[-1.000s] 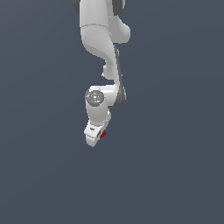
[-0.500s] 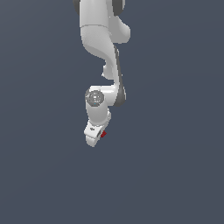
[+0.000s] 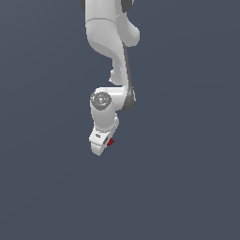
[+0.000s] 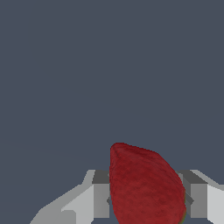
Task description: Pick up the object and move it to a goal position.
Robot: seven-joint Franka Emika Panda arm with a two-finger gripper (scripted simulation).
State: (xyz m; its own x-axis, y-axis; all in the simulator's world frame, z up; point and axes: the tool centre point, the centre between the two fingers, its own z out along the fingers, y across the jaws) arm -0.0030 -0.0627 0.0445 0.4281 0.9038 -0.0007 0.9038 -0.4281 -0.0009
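The strawberry (image 4: pixel 146 188) fills the near part of the wrist view, clamped between the two grey fingers (image 4: pixel 101 199), which press on its sides (closed only as far as the fruit lets them). In the exterior view the strawberry (image 3: pixel 110 142) shows as a red speck at the gripper (image 3: pixel 104 143), on the white arm (image 3: pixel 110 42), against plain dark grey.

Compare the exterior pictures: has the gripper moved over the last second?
Yes. The gripper, shut on the strawberry, has moved slightly up in the frame; the plain background offers no fixed landmark.
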